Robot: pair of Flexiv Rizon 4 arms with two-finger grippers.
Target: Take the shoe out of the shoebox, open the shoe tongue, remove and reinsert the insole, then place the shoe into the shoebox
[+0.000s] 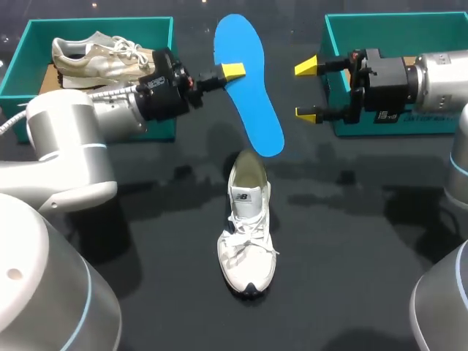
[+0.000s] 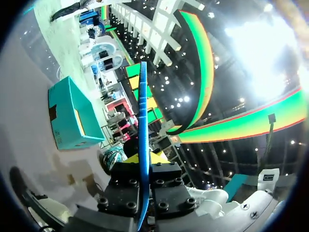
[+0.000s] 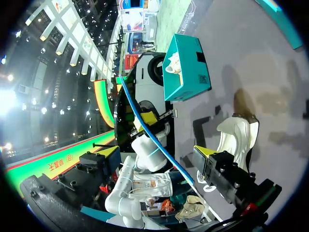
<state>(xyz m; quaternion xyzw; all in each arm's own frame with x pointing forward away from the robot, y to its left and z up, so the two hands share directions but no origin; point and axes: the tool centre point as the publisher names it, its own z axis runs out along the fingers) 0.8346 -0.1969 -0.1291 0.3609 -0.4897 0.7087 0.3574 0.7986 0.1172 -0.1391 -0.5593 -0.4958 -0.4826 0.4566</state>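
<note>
A blue insole (image 1: 248, 91) hangs in the air above the table's middle, with my left gripper (image 1: 232, 71) shut on its edge. In the left wrist view the insole (image 2: 143, 135) stands edge-on between the pinched fingers. My right gripper (image 1: 308, 89) is open just right of the insole, apart from it; the right wrist view shows the insole (image 3: 153, 137) ahead of its spread yellow tips. A white sneaker (image 1: 248, 230) lies on the black table below the insole, toe toward me. It shows beside the right gripper (image 3: 159, 162) as a white sneaker (image 3: 236, 135).
A teal shoebox (image 1: 157, 29) at the back left holds another white shoe (image 1: 102, 57). A second teal box (image 1: 344, 80) stands at the back right behind my right gripper. The left box also shows as a teal shoebox (image 3: 186, 67) and the right one as a teal box (image 2: 70, 116).
</note>
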